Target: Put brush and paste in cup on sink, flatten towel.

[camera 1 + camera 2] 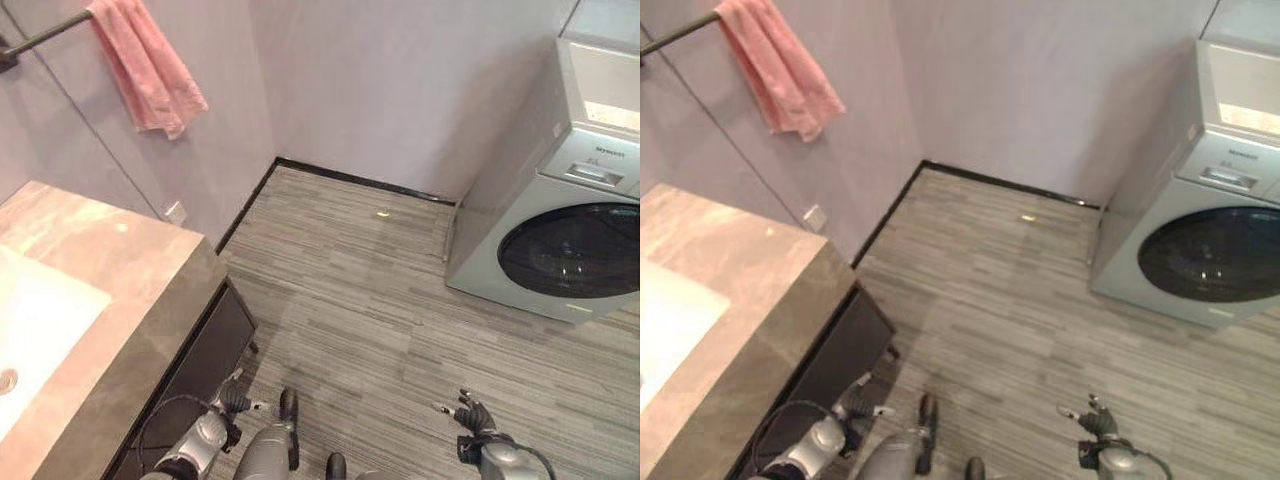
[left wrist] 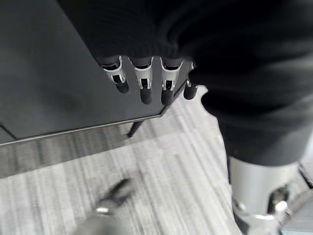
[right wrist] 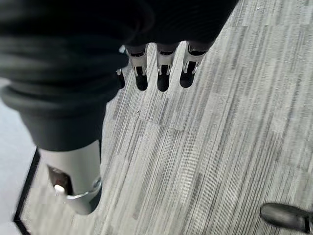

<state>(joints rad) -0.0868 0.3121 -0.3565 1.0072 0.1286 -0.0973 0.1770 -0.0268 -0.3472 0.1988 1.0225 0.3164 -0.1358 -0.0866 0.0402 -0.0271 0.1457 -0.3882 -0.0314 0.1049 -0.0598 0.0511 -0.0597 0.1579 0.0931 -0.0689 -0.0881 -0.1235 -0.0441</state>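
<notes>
A pink towel (image 1: 148,68) hangs bunched over a dark rail (image 1: 45,36) on the wall at the upper left. Below it a stone counter (image 1: 120,290) holds a white sink basin (image 1: 35,330) at the left edge. My left hand (image 1: 228,402) hangs low beside the dark cabinet (image 1: 205,350) under the counter, fingers (image 2: 145,85) straight and holding nothing. My right hand (image 1: 470,412) hangs low over the floor at the lower right, fingers (image 3: 163,73) relaxed and empty.
A silver washing machine (image 1: 560,200) with a dark round door stands at the right against the wall. Grey striped plank floor (image 1: 360,290) spreads between it and the cabinet. A small wall socket (image 1: 175,211) sits near the counter's far corner.
</notes>
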